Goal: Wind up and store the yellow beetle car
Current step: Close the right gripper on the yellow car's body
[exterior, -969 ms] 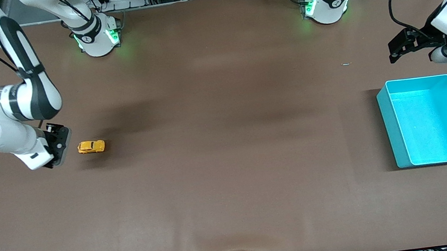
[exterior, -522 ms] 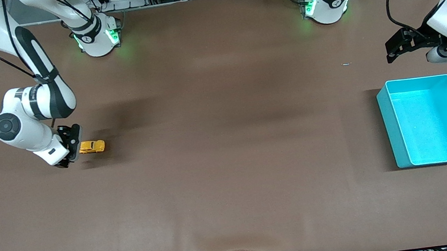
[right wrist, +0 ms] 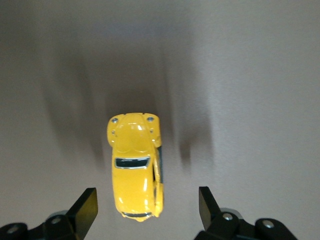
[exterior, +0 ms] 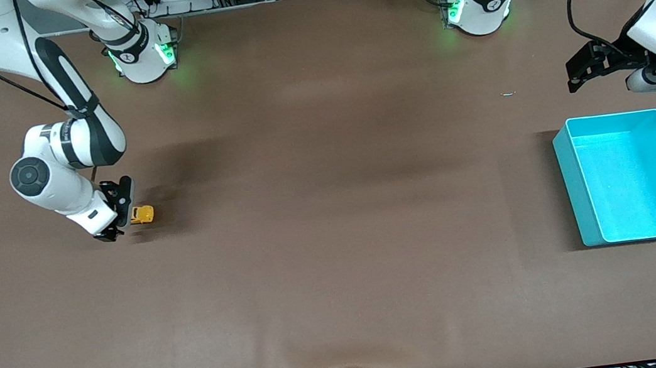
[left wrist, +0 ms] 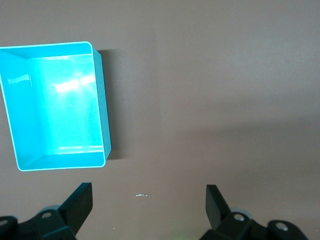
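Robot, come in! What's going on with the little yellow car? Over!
Right gripper jaws open above the yellow beetle car, not gripping. Car on the table. Left gripper open, waiting near the teal bin. Nothing in the way.

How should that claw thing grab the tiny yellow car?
Probably across its two long sides, coming from above. The yellow beetle car sits upright on the table, narrow and rounded, already lined up below the open fingers of the right pincer.

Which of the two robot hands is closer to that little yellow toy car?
The right. The right gripper is just above the yellow beetle car, its open fingers not yet down either side of it. The left gripper waits by the teal bin.
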`<action>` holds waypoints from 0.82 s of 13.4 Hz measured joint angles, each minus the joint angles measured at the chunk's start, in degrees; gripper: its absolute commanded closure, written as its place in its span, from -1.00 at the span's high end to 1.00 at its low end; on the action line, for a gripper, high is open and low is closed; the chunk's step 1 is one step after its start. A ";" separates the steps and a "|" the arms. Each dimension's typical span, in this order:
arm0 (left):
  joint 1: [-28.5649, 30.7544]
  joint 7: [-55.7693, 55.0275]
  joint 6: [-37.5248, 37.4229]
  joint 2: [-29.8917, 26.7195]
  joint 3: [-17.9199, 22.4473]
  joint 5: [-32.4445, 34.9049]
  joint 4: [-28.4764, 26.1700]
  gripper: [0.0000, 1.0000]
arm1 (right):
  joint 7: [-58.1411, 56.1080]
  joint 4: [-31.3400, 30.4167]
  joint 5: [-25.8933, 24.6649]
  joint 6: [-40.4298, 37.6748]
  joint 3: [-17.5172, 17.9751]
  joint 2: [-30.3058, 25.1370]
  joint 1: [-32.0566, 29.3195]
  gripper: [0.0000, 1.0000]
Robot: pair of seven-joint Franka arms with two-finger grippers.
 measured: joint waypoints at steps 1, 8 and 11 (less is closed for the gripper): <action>0.00 0.00 0.00 0.00 0.00 0.00 0.00 1.00 | 0.00 -0.50 0.31 0.23 0.03 0.00 0.00 0.76; 0.04 0.00 0.00 0.00 0.04 0.00 0.00 1.00 | -0.05 -2.92 1.01 4.16 0.68 0.32 0.00 0.13; 0.04 0.00 0.00 0.00 0.04 0.00 0.00 1.00 | -0.85 -2.95 1.02 4.20 0.91 0.36 0.00 -0.23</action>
